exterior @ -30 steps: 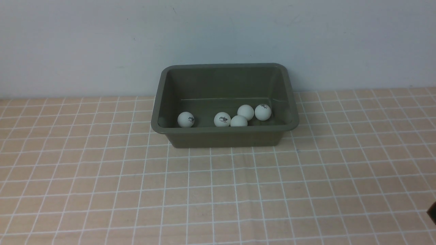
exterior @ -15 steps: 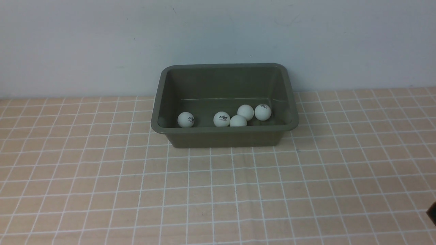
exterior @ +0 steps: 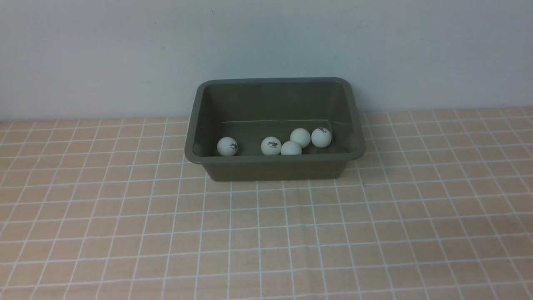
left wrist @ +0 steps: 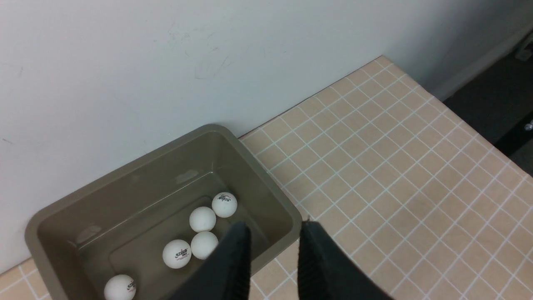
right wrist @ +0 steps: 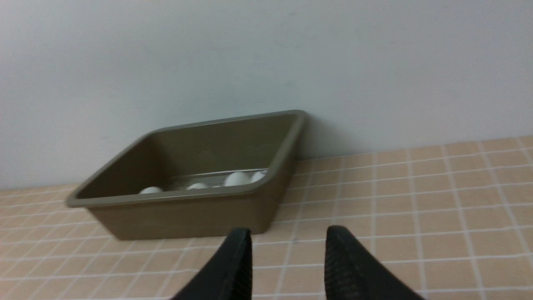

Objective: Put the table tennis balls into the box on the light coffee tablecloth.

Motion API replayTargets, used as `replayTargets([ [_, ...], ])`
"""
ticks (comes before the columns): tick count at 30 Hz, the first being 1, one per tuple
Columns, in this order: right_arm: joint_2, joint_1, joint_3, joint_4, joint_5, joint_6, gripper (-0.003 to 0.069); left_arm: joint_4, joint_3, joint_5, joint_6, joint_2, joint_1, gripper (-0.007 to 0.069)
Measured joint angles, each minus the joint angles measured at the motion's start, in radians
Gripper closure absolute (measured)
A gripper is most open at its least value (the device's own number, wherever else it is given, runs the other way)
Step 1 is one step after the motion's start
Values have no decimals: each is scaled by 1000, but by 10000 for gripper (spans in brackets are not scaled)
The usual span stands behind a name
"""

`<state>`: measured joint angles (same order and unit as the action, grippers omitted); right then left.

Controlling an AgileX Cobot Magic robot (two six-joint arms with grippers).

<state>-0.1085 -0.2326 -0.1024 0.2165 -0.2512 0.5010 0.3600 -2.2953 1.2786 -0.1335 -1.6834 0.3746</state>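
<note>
Some of the table tennis balls [left wrist: 177, 253] in the box [left wrist: 275, 196] have small dark marks printed on them. The letters are too tiny to read. No other words show.

White balls [exterior: 271, 146], olive-grey box [exterior: 275, 167]

You're looking at a smooth plastic box [exterior: 275, 166] with a faint sheen (pale glints inside), matt white balls [exterior: 270, 146], a soft-looking checked tablecloth [exterior: 266, 233], and matt black fingers [right wrist: 233, 271].
</note>
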Motion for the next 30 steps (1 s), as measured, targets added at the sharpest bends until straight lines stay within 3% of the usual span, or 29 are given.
replayTargets([
  [5,0,259,4,1,-65,0,426,10,0,0,0,-10,0,505],
  [11,5,421,9,23,-126,0,426,14,0,0,0,-16,0,505],
  [30,91,446,123,46,-161,1,426,42,0,-1,-26,-16,0,505],
])
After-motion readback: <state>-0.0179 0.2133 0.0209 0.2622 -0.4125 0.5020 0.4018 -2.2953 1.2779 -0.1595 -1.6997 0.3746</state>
